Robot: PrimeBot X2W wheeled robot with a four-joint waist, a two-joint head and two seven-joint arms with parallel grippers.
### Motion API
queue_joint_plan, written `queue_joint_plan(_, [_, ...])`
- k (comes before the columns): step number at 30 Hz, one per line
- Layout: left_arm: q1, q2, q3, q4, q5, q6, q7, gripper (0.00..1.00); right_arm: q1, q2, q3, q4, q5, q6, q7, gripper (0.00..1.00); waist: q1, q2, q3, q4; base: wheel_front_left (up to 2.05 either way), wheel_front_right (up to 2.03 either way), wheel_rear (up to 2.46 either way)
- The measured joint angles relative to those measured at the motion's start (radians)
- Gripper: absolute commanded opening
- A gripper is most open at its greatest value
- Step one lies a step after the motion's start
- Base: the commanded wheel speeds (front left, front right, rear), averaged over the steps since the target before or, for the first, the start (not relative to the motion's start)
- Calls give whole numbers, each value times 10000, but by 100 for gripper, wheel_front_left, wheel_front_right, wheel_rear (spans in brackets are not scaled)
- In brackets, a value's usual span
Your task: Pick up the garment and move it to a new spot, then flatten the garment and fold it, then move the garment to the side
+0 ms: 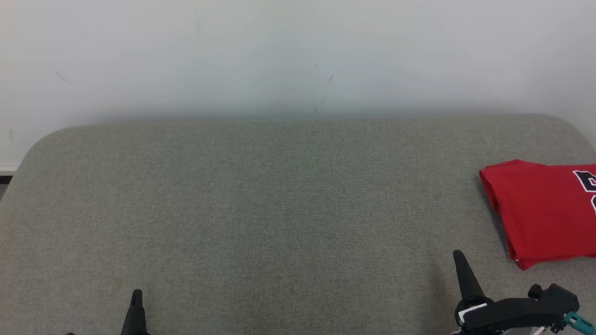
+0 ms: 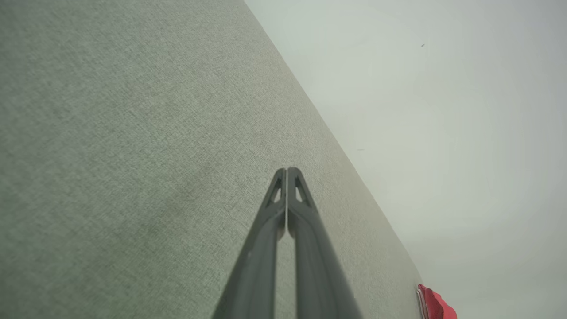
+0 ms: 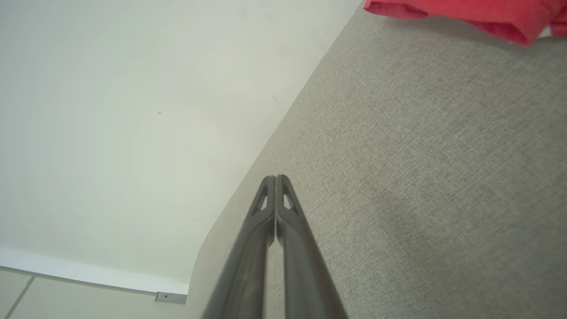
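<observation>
A: Head view, from above: where does the red garment lie?
B: Folded flat at the far right of the grey padded table, partly cut off by the picture's edge, black-and-white lettering showing.
A: And the arms?
B: Both low at the near edge. The left gripper pokes up at lower left, only its dark tip visible. The right gripper points up and slightly left at lower right, its black wrist lying sideways behind it, near the garment but apart from it.
A: Left wrist view?
B: Fingers pressed together tip to tip, nothing between them, hovering over bare fabric. A red corner of the garment sits at the bottom right, well apart.
A: Right wrist view?
B: Same pose: fingers clenched on nothing, aimed along the table towards the pale wall. The garment's folded edge runs along the top right
</observation>
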Motion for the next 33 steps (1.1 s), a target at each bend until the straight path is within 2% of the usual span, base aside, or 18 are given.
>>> queue_joint_plan(33, [-497,4,270,8,-3095,-280,834,0,-437,0,-75,240,3181,-2,360,0,-2,0,12,-2,0,0,0])
